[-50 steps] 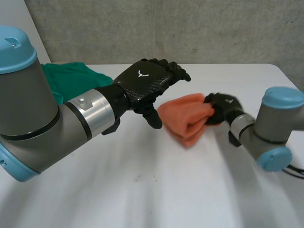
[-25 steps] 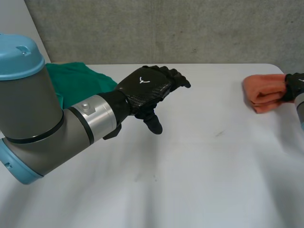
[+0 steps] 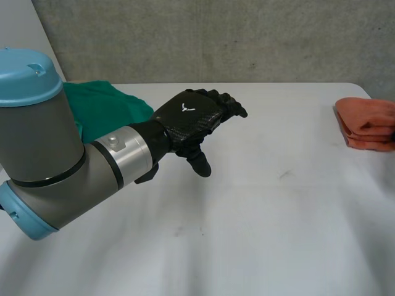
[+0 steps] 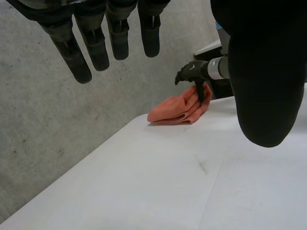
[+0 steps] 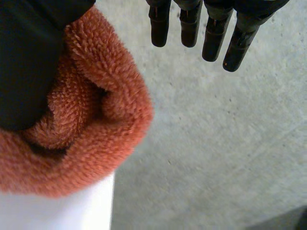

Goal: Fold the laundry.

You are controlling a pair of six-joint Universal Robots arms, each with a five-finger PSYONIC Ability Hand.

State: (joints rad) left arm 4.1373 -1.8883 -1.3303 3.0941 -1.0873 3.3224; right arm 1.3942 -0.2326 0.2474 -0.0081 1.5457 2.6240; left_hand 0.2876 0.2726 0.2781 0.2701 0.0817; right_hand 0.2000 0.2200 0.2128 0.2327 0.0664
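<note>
Orange towel (image 3: 367,123) lies folded at 2 o'clock on the white table (image 3: 247,216), with the right hand (image 4: 194,72) on it.
The right hand is released: its fingers (image 5: 189,24) reach out straight, clear of the towel, and only the thumb presses into the fold. The left hand (image 3: 191,117) hovers over the table's middle, fingers loosely extended, grasping nothing. A green cloth (image 3: 102,108) lies bunched at 10 o'clock, partly behind the left arm.

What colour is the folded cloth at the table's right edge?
Plain orange; the folded cloth shows best in the right wrist view.
</note>
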